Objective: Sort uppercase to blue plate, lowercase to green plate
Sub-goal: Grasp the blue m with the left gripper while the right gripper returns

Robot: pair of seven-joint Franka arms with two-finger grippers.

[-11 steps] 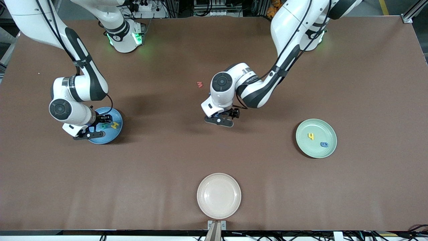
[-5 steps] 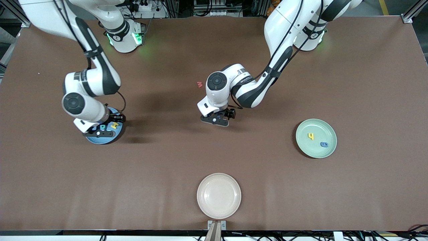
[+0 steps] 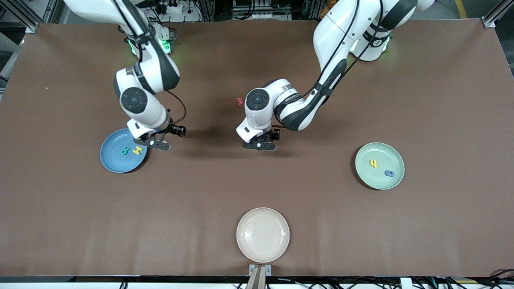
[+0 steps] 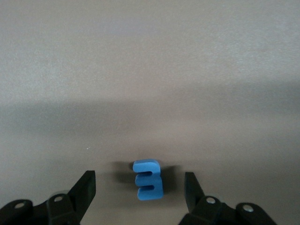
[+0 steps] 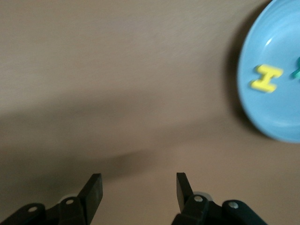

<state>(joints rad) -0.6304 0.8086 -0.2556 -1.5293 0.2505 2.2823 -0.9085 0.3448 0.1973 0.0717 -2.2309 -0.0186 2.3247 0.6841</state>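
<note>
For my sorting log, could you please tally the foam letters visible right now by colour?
Yellow: 2, the H on the blue plate and the 4 on the green plate.
Blue: 2, the round one and the comb-shaped one.
Teal-green: 1, the B.
Red: 1, the m.
Total: 6.

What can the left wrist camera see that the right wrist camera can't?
Only the left wrist view shows a small blue comb-shaped letter lying on the table between the open fingers of the left gripper.

Only the right wrist view shows the blue plate with the yellow H in it, plus a sliver of a green letter at the picture's edge. The right gripper is open with nothing between its fingers.

Both show the brown table and a pair of open black fingers.
</note>
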